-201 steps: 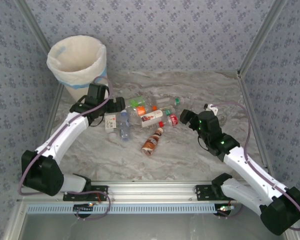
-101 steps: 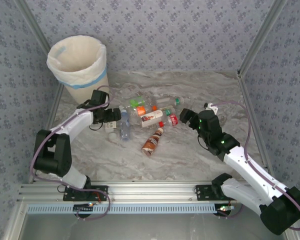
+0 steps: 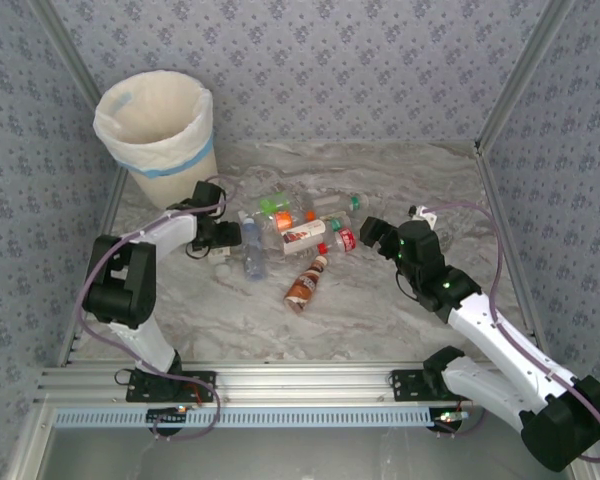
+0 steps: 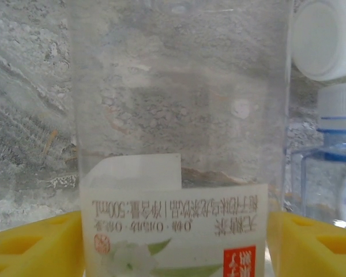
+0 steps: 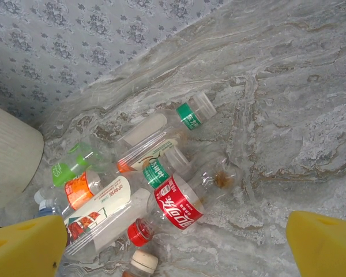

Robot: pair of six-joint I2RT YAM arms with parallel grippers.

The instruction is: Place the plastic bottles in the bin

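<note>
At the left edge of the pile (image 3: 300, 225), your left hand (image 3: 225, 236) straddles a clear bottle (image 4: 179, 115) to lift it; whether it grips, I cannot tell. Your right hand (image 3: 368, 235) hangs released.

Top view looks down from behind; wrist views share its plastic bottles (image 3: 296, 236), left nearest.

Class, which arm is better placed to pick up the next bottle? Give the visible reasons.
Left. The left claw has a clear labelled bottle between its yellow fingers, and the bin stands nearer it. The right claw hovers open, holding nothing.
</note>
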